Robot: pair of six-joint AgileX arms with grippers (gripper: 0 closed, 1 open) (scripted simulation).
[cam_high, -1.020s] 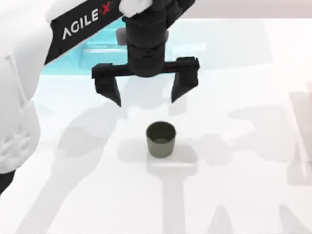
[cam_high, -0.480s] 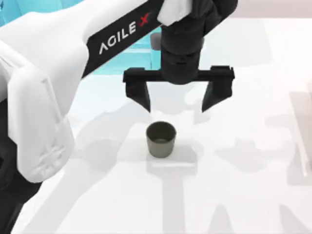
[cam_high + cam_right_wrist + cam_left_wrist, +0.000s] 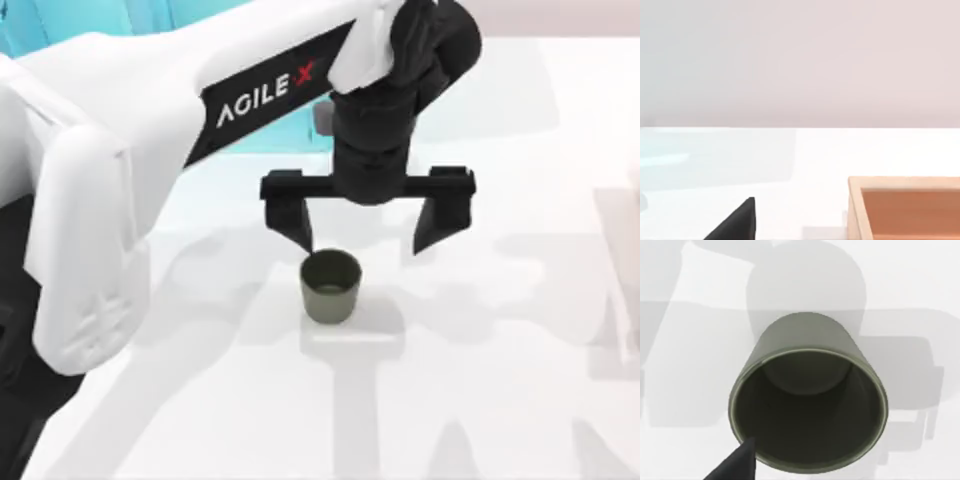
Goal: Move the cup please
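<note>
The small, round, dark olive-grey matte cup (image 3: 330, 286) is found upright on the white tabletop (image 3: 500, 400), near the middle of the top view, handleless and slightly tapered toward its base. The left gripper (image 3: 366, 232) is positioned roughly above the cup, its black jaws spread wide apart, wider than the cup, with nothing held between them. In the top view one fingertip appears close to the cup's rim on the left side; contact cannot be confirmed. In the left wrist view the cup (image 3: 809, 390) is seen from above, open and empty, with a dark fingertip (image 3: 735, 465) at its rim edge. The step in hand is judged to be the approach before grasping; the cup has not yet been taken. The next move is judged to call for the jaws to be centred about the cup, lowered astride its wall and closed without tipping it. In the right wrist view an orange-brown open box (image 3: 905, 207) is noted on the tabletop; the right arm is judged parked.
</note>
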